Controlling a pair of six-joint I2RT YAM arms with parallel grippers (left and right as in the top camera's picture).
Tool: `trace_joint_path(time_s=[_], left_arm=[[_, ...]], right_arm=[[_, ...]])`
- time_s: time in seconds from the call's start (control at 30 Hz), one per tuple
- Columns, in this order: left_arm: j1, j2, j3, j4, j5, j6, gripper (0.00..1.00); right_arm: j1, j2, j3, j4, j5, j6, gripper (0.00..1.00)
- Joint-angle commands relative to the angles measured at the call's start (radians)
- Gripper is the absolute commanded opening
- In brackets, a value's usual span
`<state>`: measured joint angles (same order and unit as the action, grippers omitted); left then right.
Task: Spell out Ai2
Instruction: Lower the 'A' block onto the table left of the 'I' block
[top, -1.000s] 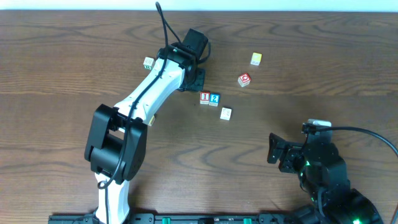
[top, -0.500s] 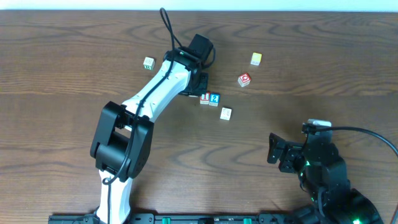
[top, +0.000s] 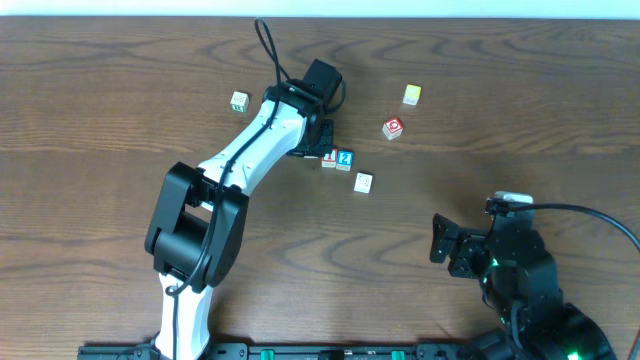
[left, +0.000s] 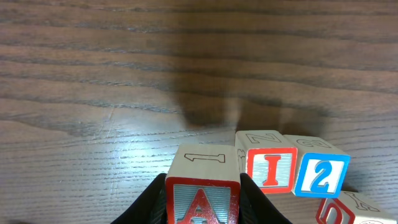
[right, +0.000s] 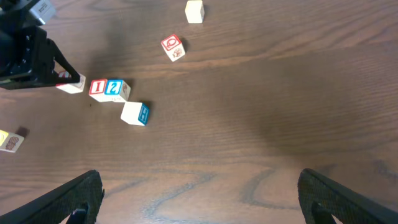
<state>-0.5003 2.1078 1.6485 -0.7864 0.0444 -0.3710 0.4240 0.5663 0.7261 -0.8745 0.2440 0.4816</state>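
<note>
My left gripper (left: 203, 200) is shut on the "A" cube (left: 202, 180), a red-framed face with a red letter. It holds the cube just left of the "I" cube (left: 271, 167), and the blue "2" cube (left: 321, 176) stands right of that. From overhead the left gripper (top: 318, 151) covers the "A" cube, beside the "I" cube (top: 329, 158) and the "2" cube (top: 345, 158). I cannot tell whether "A" touches "I". My right gripper (right: 202, 199) stands open over bare table at the near right (top: 445, 245).
A white cube (top: 363, 183) lies just below-right of the row. A red "O" cube (top: 393, 128) and a yellow cube (top: 411, 95) sit farther back right. A pale cube (top: 238, 101) lies left of the left arm.
The left arm has carried the "A" cube to the right, up to the "I" cube, and is now lowering it. The right arm has not moved.
</note>
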Motion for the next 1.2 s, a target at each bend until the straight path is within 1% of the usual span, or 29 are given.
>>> trace_joint_path(time_s=[0.0,0.67,0.7,0.73,0.77,0.8,0.83,0.87,0.93,0.97,1.03,1.17], left_arm=[[-0.002,0.013,-0.037,0.009,-0.018,-0.02,0.06],[-0.014,0.013,-0.052,0.035,-0.006,-0.037,0.06],[-0.014,0.013,-0.052,0.035,-0.007,-0.037,0.08],[-0.014,0.013,-0.052,0.036,-0.006,-0.037,0.17],[-0.014,0.013,-0.052,0.036,-0.006,-0.037,0.22],[-0.014,0.013,-0.052,0.036,-0.002,-0.037,0.2],[-0.014,0.013,-0.052,0.036,0.001,-0.037,0.19],[-0.014,0.013,-0.052,0.037,0.001,-0.037,0.2],[-0.014,0.013,-0.052,0.039,0.001,-0.037,0.27],[-0.014,0.013,-0.052,0.039,0.001,-0.037,0.26],[-0.014,0.013,-0.052,0.039,0.001,-0.037,0.37],[-0.014,0.013,-0.052,0.039,0.001,-0.037,0.37]], right_arm=[[-0.004,-0.004,-0.003,-0.001,0.014,-0.012,0.99],[-0.004,-0.004,-0.003,-0.001,0.014,-0.012,0.99],[-0.004,-0.004,-0.003,-0.001,0.014,-0.012,0.99],[-0.004,-0.004,-0.003,-0.001,0.014,-0.012,0.99],[-0.004,-0.004,-0.003,-0.001,0.014,-0.012,0.99],[-0.004,-0.004,-0.003,-0.001,0.014,-0.012,0.99],[-0.004,-0.004,-0.003,-0.001,0.014,-0.012,0.99],[-0.004,-0.004,-0.003,-0.001,0.014,-0.012,0.99],[-0.004,-0.004,-0.003,-0.001,0.014,-0.012,0.99],[-0.004,-0.004,-0.003,-0.001,0.014,-0.012,0.99],[-0.004,-0.004,-0.003,-0.001,0.014,-0.012,0.99],[-0.004,-0.004,-0.003,-0.001,0.014,-0.012,0.99]])
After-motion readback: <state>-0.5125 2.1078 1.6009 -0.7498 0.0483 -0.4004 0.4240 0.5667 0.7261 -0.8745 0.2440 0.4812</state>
